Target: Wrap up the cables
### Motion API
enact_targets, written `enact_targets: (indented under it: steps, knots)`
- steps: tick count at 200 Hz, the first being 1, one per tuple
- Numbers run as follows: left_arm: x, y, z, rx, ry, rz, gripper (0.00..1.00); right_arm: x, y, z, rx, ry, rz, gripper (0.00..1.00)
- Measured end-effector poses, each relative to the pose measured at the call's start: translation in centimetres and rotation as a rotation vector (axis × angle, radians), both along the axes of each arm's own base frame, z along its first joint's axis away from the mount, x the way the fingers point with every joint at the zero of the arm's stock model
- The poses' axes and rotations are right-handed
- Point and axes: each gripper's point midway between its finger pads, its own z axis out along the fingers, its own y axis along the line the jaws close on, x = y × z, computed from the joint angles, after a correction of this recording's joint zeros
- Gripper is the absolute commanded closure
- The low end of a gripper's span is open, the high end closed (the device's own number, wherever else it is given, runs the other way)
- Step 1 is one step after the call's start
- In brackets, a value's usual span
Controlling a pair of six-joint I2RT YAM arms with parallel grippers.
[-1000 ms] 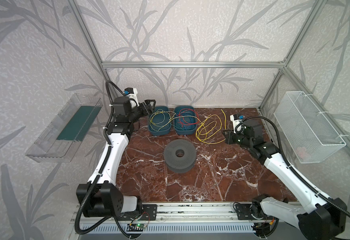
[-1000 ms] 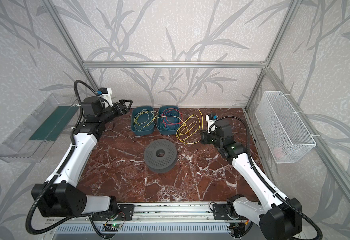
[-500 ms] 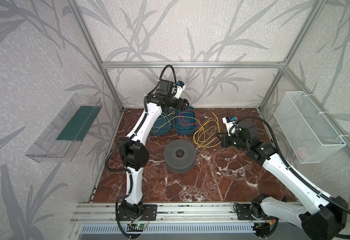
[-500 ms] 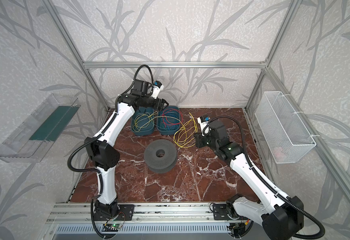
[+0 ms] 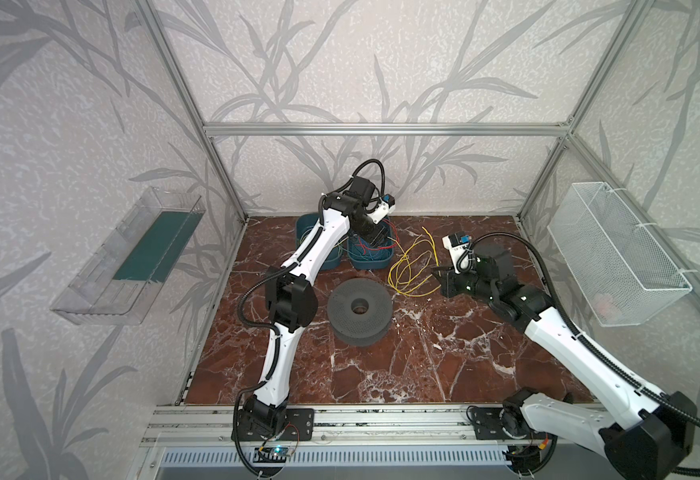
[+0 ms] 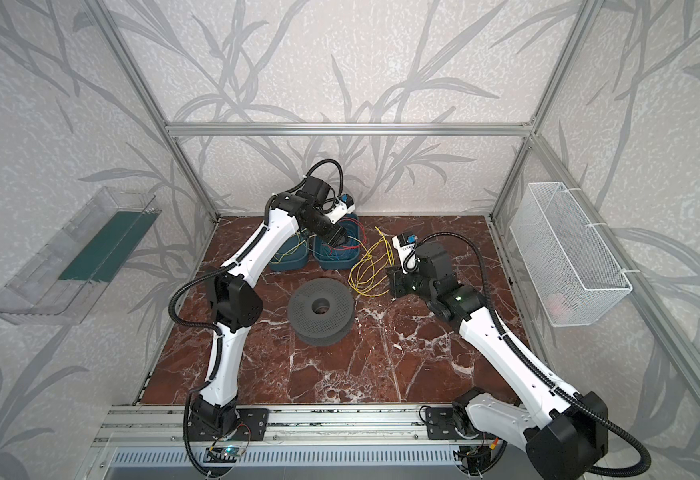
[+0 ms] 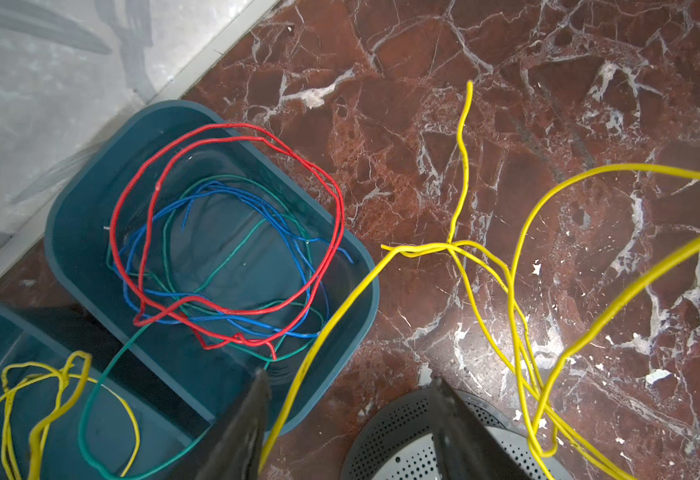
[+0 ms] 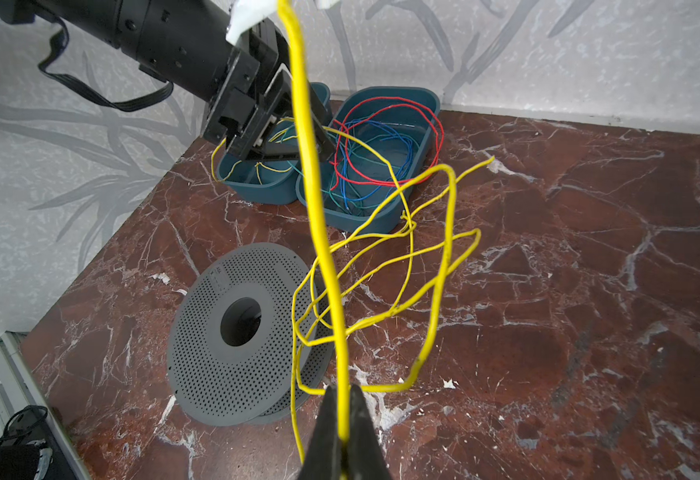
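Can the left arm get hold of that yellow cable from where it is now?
Probably yes. In the left wrist view, the left arm's fingers stand open and a strand of the yellow cable passes between them, with nothing in the way.

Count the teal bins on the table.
2, side by side at the back of the table: one bin with yellow wire, the other bin with red wire. None seems hidden.

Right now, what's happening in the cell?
The right gripper is shut on one strand of the yellow cable, holding it up off the marble tabletop beside the grey spool. The left gripper is open over the teal bin of red, blue and green wires, with another yellow strand between its fingers. Nothing is wound on the spool yet.
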Motion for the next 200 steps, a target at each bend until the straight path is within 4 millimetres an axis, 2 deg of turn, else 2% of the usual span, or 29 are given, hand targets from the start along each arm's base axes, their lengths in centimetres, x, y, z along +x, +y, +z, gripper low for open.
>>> enact_targets:
  steps: [22, 34, 53, 72, 92, 116, 141, 153, 166, 181, 200]
  knots:
    - [0.2, 0.0, -0.8, 0.024, -0.001, -0.006, 0.37, -0.1, 0.0, 0.3, 0.003, -0.007, 0.002, 1.0]
    - [0.4, 0.2, -1.3, 0.044, -0.004, -0.004, 0.42, -0.2, 0.0, 0.6, 0.005, -0.011, 0.002, 1.0]
    - [0.5, 0.5, -1.9, 0.073, -0.01, -0.01, 0.63, -0.3, -0.1, 1.3, 0.013, -0.028, 0.002, 1.0]
    - [0.5, 0.5, -2.2, 0.092, -0.012, -0.014, 0.78, -0.5, -0.2, 1.8, 0.02, -0.04, 0.003, 1.0]
    - [0.5, 0.8, -2.4, 0.113, -0.021, -0.017, 1.0, -0.5, -0.3, 2.0, 0.02, -0.047, 0.0, 1.0]
    - [1.0, 1.2, -2.3, 0.14, -0.042, 0.001, 1.0, -0.4, -0.6, 1.8, 0.002, -0.048, -0.015, 1.0]
    - [1.7, 2.0, -1.7, 0.172, -0.086, 0.049, 1.0, -0.6, -1.9, 1.7, -0.041, -0.061, -0.059, 1.0]
    - [2.0, 2.4, -0.3, 0.171, -0.13, 0.09, 1.0, -0.7, -3.0, 1.5, -0.067, -0.071, -0.107, 1.0]
    - [2.3, 3.0, 2.2, 0.147, -0.204, 0.144, 1.0, -0.8, -4.7, 0.7, -0.097, -0.071, -0.179, 1.0]
    - [1.9, 3.9, 6.5, 0.095, -0.317, 0.203, 1.0, -0.8, -6.6, -0.7, -0.115, -0.052, -0.259, 1.0]
    - [0.8, 5.1, 14.3, -0.006, -0.495, 0.275, 1.0, -0.4, -9.5, -2.4, -0.122, -0.013, -0.379, 1.0]
